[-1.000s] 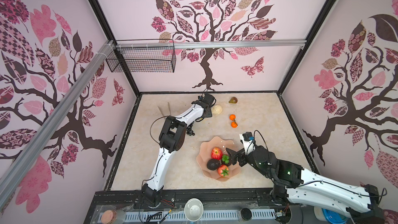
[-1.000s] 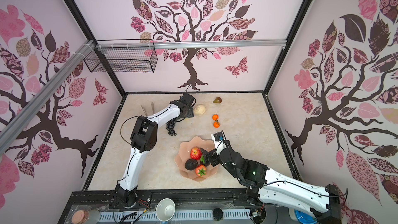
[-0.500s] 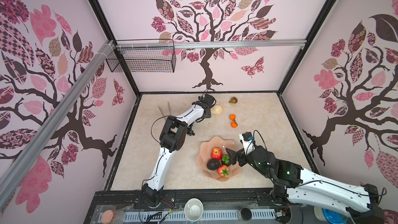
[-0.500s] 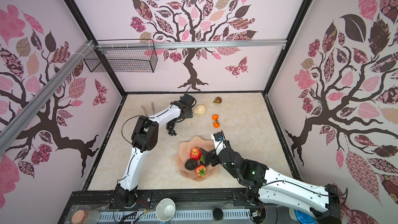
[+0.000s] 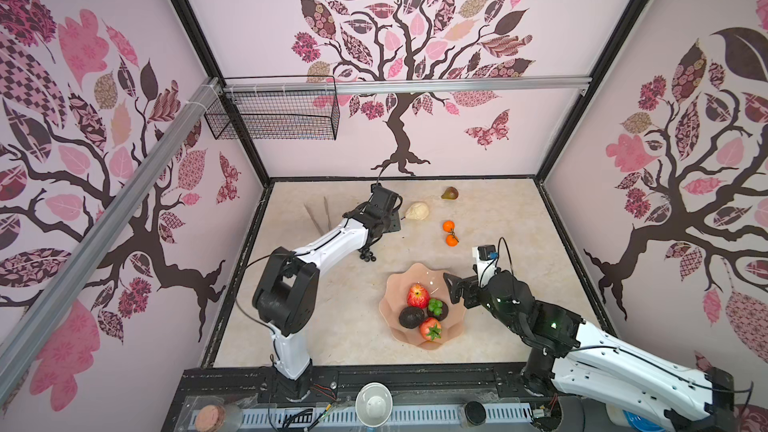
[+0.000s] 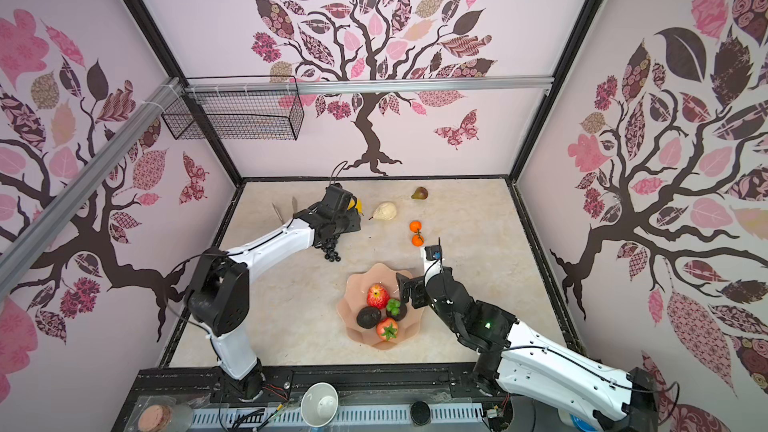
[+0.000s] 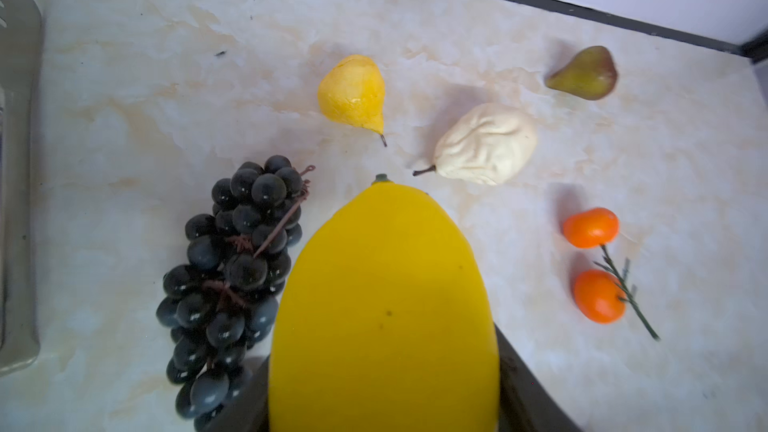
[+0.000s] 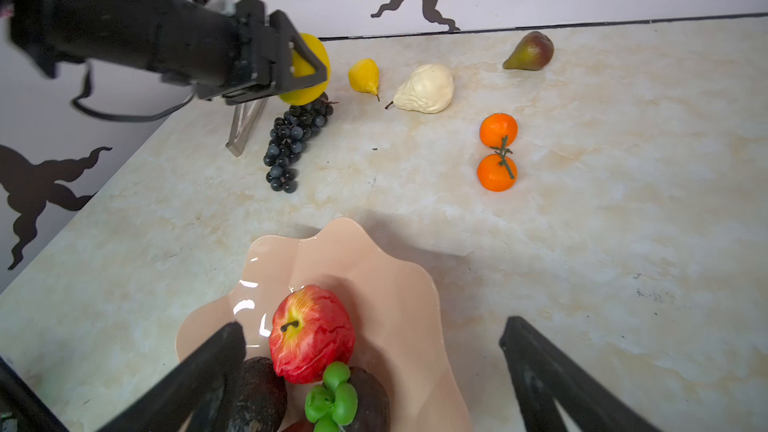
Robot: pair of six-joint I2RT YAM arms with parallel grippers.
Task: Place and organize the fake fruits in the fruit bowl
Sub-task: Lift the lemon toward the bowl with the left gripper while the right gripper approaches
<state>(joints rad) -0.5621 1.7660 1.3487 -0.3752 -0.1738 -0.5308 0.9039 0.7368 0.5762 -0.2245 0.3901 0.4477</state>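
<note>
One lemon (image 7: 382,305) clamped in left end effector (image 8: 309,68); right end effector (image 8: 374,328) agape over fruit bowl (image 8: 353,251) rim.

Pink walls (image 5: 457,139) with tree decals surround a cream marbled tabletop (image 5: 332,317); a wire basket (image 5: 274,118) hangs from a rail (image 5: 457,86)

Red apple (image 5: 417,296) inside peach bowl (image 5: 415,273)
</note>
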